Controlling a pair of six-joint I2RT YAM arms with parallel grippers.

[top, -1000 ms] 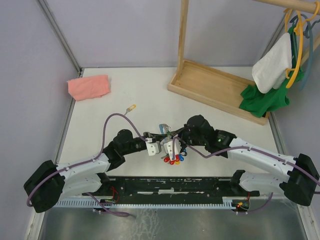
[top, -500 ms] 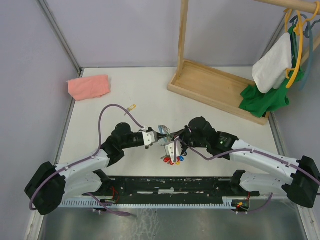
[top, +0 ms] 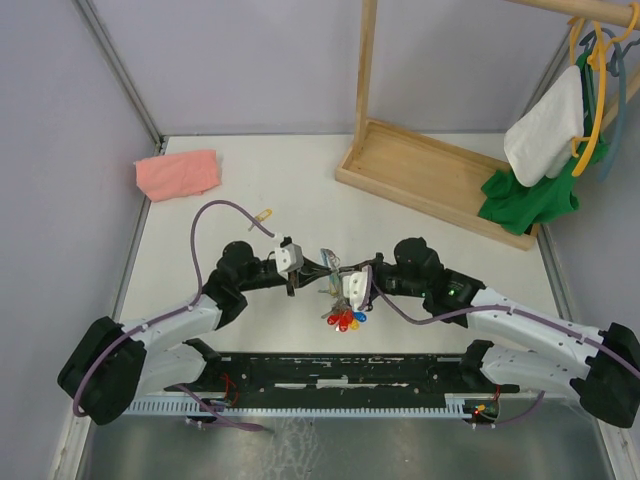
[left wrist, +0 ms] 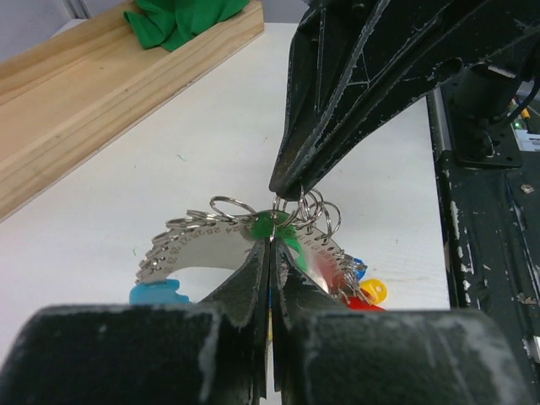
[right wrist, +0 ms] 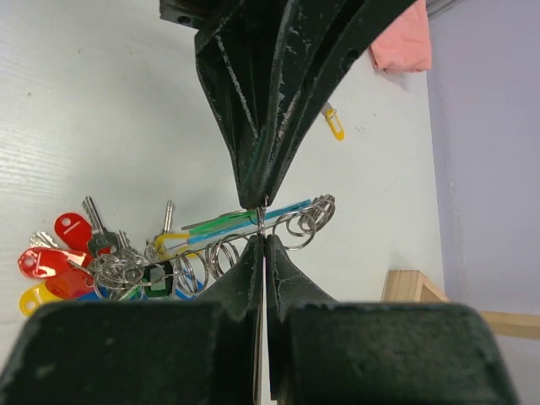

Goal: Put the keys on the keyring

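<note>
White table (top: 250,180), overhead view. A crumpled pink cloth (top: 178,173) lay at the far left corner. A wooden rack base (top: 430,178) with upright post (top: 366,70) stood far right. A green garment (top: 530,198) and a white cloth (top: 545,125) hung on coloured hangers (top: 590,100).

The worktop (top: 300,180) is off-white. The yellow key (top: 263,214) has a tan-yellow head, the green key (left wrist: 268,225) a bright green one. The keyring (top: 344,318) is silver, with red, yellow and blue key heads and a light-blue tag (left wrist: 156,294). The left claw (left wrist: 270,240) and right claw (right wrist: 260,245) are black, scuffed grey. The cloth (top: 178,173) is pink.
</note>
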